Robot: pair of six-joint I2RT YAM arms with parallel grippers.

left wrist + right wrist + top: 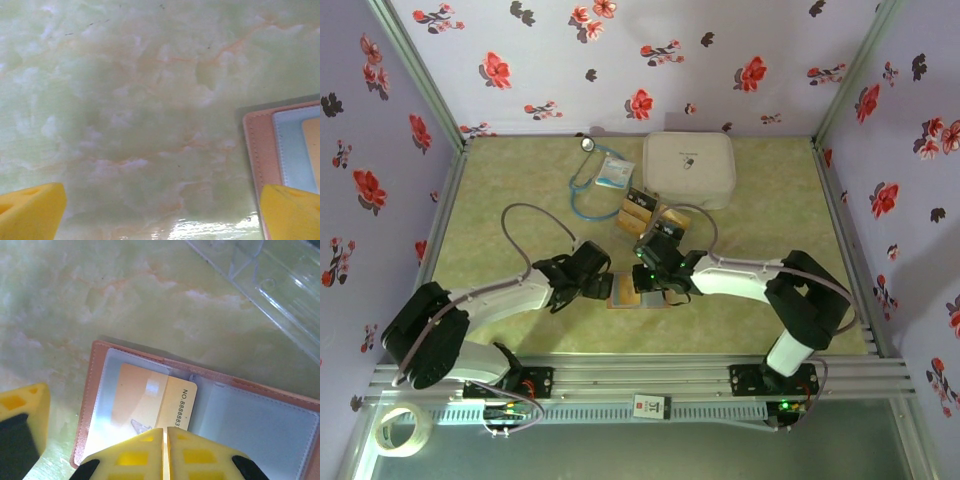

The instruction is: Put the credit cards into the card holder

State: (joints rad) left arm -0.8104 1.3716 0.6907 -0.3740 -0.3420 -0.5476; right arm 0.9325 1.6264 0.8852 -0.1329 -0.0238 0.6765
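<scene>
Gold card [180, 407] sits half in card holder [92, 390]; shove crooked with your shut right gripper [165, 432] and it jams; left gripper [160, 212] gapes.

Bare table [490, 200] along its left and right edges; a white case [689, 168], stethoscope [587, 144] and cards [638, 208] crowd the far middle.
</scene>
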